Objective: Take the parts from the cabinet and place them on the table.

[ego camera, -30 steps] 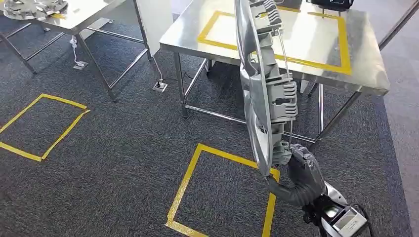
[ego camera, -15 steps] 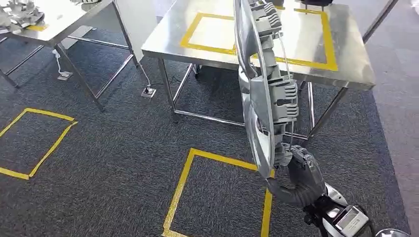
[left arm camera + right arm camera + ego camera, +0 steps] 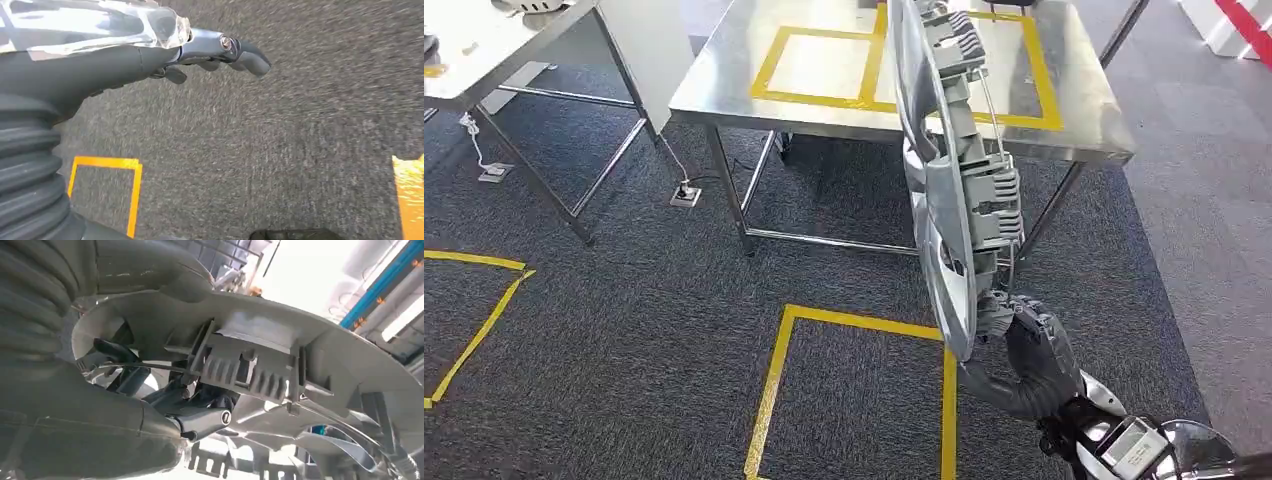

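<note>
Right robot hand (image 3: 1029,345) gripping upright silver part (image 3: 949,190), steel table (image 3: 724,95) edge just beyond

right hand (image 3: 1036,352): dark grey fingers, black wrist block with silver plate at 5 o'clock
left hand (image 3: 150,55): grey ribbed cover, thick grey thumb, glossy silver shell, one screw
</note>
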Available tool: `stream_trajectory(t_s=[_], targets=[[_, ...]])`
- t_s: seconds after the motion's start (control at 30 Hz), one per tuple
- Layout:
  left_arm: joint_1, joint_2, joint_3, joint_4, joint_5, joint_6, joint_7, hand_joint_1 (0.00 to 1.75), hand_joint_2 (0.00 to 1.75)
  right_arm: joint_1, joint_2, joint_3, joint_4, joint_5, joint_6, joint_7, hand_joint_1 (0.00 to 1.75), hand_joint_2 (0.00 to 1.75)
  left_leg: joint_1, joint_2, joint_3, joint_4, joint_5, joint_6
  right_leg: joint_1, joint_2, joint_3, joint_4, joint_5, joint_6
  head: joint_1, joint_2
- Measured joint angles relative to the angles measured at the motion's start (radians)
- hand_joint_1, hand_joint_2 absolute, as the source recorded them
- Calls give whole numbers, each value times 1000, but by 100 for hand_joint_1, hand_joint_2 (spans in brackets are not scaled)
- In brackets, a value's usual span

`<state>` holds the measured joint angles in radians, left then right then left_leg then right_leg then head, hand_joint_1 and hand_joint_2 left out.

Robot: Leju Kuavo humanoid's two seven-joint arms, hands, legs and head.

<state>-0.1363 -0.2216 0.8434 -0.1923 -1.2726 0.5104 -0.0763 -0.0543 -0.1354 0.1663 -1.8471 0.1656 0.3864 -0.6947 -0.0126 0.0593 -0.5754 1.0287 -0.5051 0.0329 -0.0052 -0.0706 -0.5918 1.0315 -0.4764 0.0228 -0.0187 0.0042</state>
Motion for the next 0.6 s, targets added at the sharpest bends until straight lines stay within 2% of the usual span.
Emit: stream_trajectory(t_s=[0.03,0.1,0.13,0.17,0.2,0.23,0.3,0.33,0.37,0.4,0.47,0.5,0.53,0.57,0.6], targets=[[0,1,0,0,0,0,0,0,175,0,0,0,0,-2,0,0,169,175,3,4,0,-1,0,-3,1,18,1,0,3,-2,-1,0],[0,1,0,0,0,0,-1,0,175,1,-1,-1,0,-2,-1,0,169,175,6,22,6,-6,-1,-10,5,37,-3,0,4,-6,0,0],[-1,0,0,0,0,0,-3,0,175,1,-2,-2,0,-2,-2,0,169,175,4,32,9,-6,-4,-17,2,47,-1,-7,8,-13,0,0],[-3,0,-1,0,0,0,-4,0,175,4,-2,-1,0,-1,-2,0,169,175,9,5,-1,11,-17,-26,-7,54,4,-12,13,-17,-1,0],[-4,0,-1,0,0,0,-5,0,175,2,-2,-1,0,0,-2,0,169,175,11,-33,-18,53,-44,-32,-11,62,5,-12,14,-20,-3,0],[-3,0,-1,0,0,0,-5,0,175,2,-1,-1,0,0,-2,0,169,175,14,-51,-52,124,-83,-37,-13,71,4,-12,14,-21,-3,0],[-1,0,-1,0,0,0,-5,0,175,2,0,-1,1,-1,-2,0,169,175,17,-56,-131,278,-142,-43,-14,90,2,-11,14,-21,-3,0],[0,1,0,0,0,0,-5,0,175,3,0,-1,2,-1,-3,0,169,175,18,-56,-149,308,-140,-43,-15,99,3,-11,14,-21,-3,0],[1,2,-1,0,-2,0,-5,0,175,3,0,-1,3,0,-7,0,169,175,18,-56,-146,291,-117,-43,-16,102,4,-11,13,-21,-3,0],[0,3,-1,0,-3,0,-5,0,175,3,1,-1,3,1,-10,0,169,175,19,-57,-122,231,-75,-43,-18,109,6,-11,13,-20,-3,0],[-2,3,-2,0,-3,0,-5,0,175,3,1,-1,3,4,-14,0,169,175,23,-64,-34,45,14,-43,-23,120,12,-11,9,-12,-4,0],[-2,2,-2,0,-3,0,-5,0,175,2,1,-1,3,3,-16,0,169,175,23,-78,-10,-1,8,-44,-17,122,11,-8,6,-5,-3,0],[-2,2,-2,0,-3,0,-5,0,175,0,1,-2,3,3,-17,0,169,175,22,-81,-4,-4,9,-35,-16,127,8,-8,6,2,-3,0],[-2,2,-3,0,-3,0,-5,0,175,0,1,-2,3,3,-18,0,169,175,22,-79,-7,-6,12,-32,-16,127,7,-9,8,6,-2,0],[-2,1,-3,0,-2,0,-5,0,175,1,0,-2,3,3,-18,0,169,175,24,-78,-7,-8,14,-31,-16,127,8,-7,6,-9,-4,0]])
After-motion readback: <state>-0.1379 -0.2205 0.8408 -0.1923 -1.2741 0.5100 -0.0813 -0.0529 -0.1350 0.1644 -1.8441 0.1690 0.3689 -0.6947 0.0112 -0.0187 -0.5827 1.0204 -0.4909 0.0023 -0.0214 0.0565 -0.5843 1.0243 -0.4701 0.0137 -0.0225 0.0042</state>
